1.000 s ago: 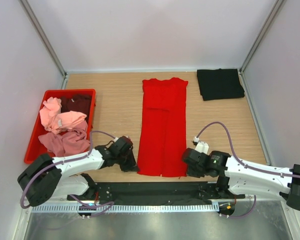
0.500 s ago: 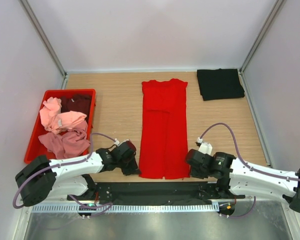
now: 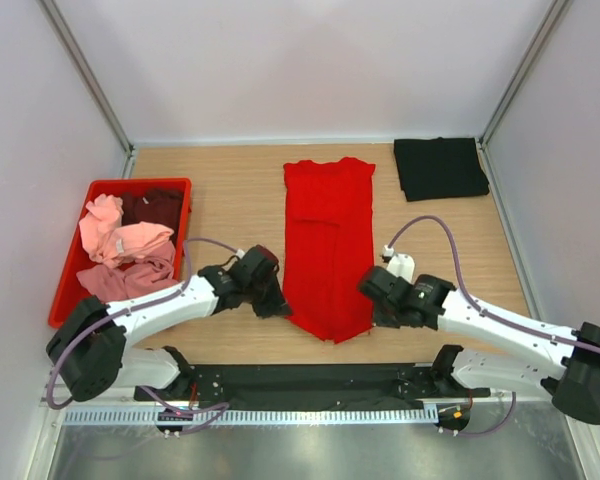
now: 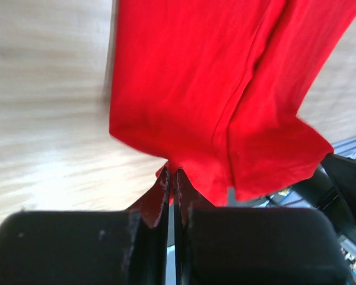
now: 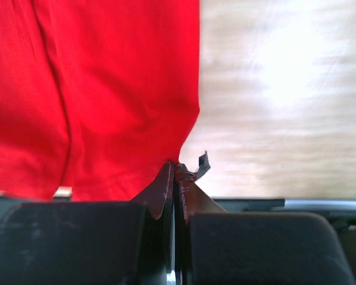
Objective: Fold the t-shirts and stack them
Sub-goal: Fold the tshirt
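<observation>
A bright red t-shirt (image 3: pixel 327 235) lies lengthwise in the middle of the wooden table, folded into a long strip. Its near hem is lifted off the table and sags to a point between the arms. My left gripper (image 3: pixel 277 308) is shut on the hem's left corner (image 4: pixel 166 169). My right gripper (image 3: pixel 370 310) is shut on the right corner (image 5: pixel 177 163), with a small grey tag beside its tips. A black t-shirt (image 3: pixel 440 167) lies folded at the far right. Pink, rose and maroon t-shirts (image 3: pixel 130 250) are heaped in the crate.
The red plastic crate (image 3: pixel 65 290) stands at the left edge of the table. White walls close in the table at the back and both sides. A black rail with the arm bases runs along the near edge (image 3: pixel 310 385).
The left gripper closed on the hem's left corner. Both grippers then rose and moved away from the near edge, lifting the red shirt's hem, which now sags between them.
</observation>
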